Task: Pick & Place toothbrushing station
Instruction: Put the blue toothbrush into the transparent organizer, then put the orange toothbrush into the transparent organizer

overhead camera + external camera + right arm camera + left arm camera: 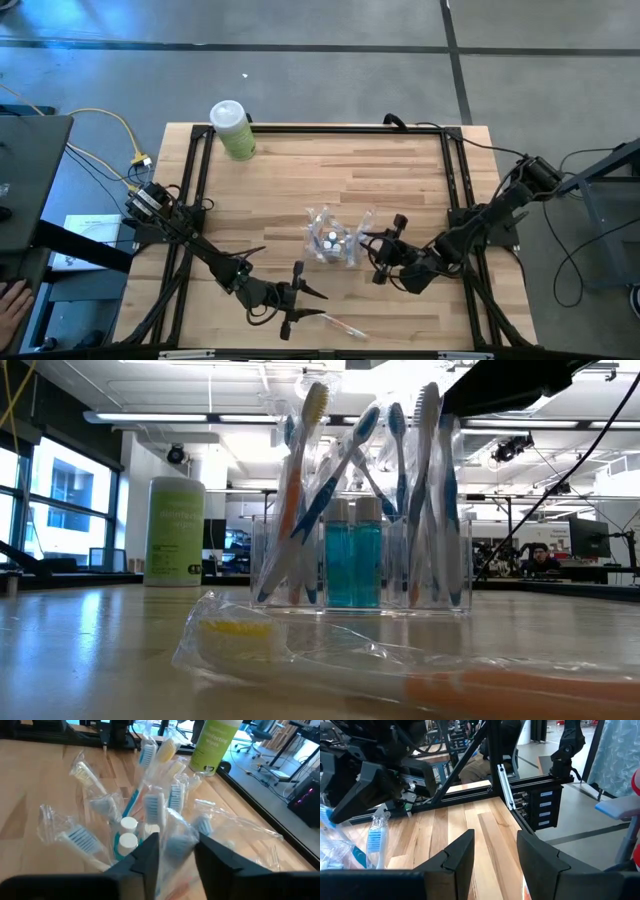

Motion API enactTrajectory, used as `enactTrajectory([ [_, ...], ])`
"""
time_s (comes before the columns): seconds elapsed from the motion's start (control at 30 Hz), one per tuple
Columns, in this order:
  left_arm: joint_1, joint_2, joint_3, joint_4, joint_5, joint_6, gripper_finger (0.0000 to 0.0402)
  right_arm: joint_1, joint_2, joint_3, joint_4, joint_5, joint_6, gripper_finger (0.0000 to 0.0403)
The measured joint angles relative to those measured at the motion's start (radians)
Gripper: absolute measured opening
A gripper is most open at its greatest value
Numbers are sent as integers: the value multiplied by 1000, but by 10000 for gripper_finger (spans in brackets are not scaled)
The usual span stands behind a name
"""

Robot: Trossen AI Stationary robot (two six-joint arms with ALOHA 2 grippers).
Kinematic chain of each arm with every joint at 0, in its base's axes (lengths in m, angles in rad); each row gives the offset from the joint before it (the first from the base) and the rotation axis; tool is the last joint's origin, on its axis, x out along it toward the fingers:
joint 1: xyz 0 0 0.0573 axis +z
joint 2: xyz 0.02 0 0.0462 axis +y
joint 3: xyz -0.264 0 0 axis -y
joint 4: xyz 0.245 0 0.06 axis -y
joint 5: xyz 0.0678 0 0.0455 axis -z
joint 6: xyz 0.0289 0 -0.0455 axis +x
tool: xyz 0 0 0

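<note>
Grey concrete floor surrounds the wooden tabletop (400, 180) in the high view. Near the middle of the tabletop stands the clear holder (331, 238) with wrapped toothbrushes and white-capped tubes. The right claw (385, 258) is just to the right of the holder, and its fingers stand apart around a wrapped toothbrush without clenching it. The left claw (300, 297) is at the near side of the tabletop, left of the holder, released and holding nothing. One loose toothbrush (340, 324) in a clear wrapper lies just beside it near the edge. A pale green bottle (234, 130) stands at the far left corner.

From the low view, the holder (360, 570) stands upright, with blue and orange toothbrushes (300, 490) leaning in it and two tubes (352, 552) of blue liquid in the middle. The loose toothbrush (330, 660) lies across the near foreground, and the bottle (175, 530) is far on the left.

Through the left wrist view, the fingers (457, 857) are apart over bare wood.

Seen by the right wrist view, the fingers (145, 857) are spread, with a wrapped toothbrush (177, 840) between them, above the tube caps (128, 832).
</note>
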Motion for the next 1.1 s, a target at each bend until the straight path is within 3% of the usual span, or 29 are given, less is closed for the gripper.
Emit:
enactTrajectory([
  [0.33, 0, 0, 0, 0, 0, 0, 144, 3, 0, 0, 34, -7, -82, 206],
  [1.1, 0, 0, 0, 0, 0, 0, 144, 230, 0, 0, 323, 271, -508, 190],
])
